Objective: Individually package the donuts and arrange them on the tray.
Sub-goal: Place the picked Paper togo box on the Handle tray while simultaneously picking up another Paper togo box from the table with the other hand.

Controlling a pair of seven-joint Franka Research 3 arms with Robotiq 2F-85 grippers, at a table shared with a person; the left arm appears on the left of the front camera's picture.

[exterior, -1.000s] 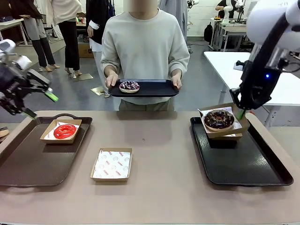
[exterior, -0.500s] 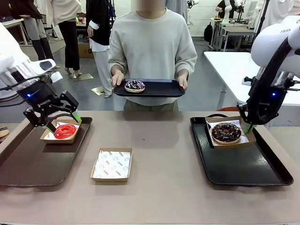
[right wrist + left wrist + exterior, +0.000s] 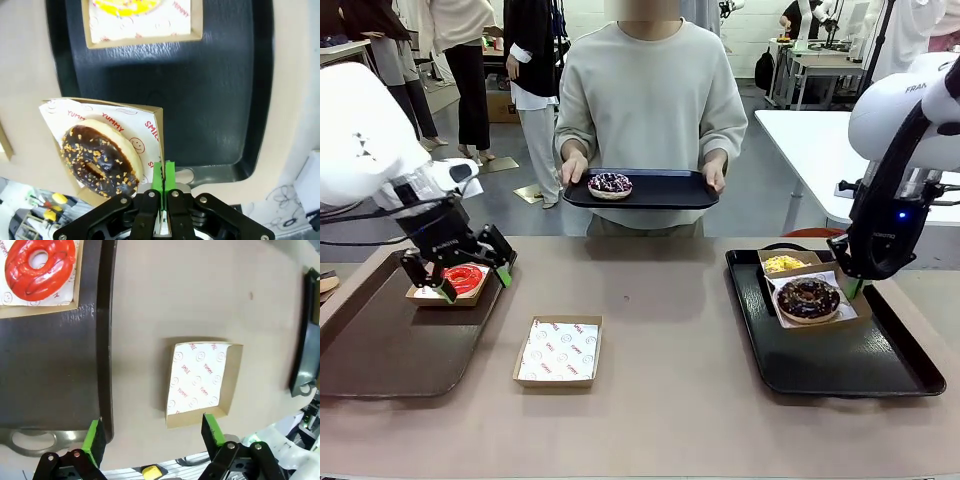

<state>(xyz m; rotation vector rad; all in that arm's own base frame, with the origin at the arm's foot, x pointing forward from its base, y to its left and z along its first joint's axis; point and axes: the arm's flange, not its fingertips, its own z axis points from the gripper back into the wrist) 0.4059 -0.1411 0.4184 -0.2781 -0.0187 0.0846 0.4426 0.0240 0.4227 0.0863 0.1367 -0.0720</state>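
**Donuts: three boxed, one still to pack**

The glossy red ring donut point(image 3: 463, 280) lies boxed on the left dark tray point(image 3: 380, 350), with the left gripper point(image 3: 475, 285) over it, fingers spread. An empty paper-lined cardboard box point(image 3: 558, 350) sits mid-bench. The person holds the sprinkled donut point(image 3: 610, 184) on a tray of their own. On the right black tray point(image 3: 840, 365), beside the boxed yellow-glazed donut point(image 3: 783, 264), the right gripper point(image 3: 163, 175) has its fingers pinching the box of the chocolate donut point(image 3: 808, 298).

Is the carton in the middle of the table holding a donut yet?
No, the middle carton holds nothing but its printed paper liner.
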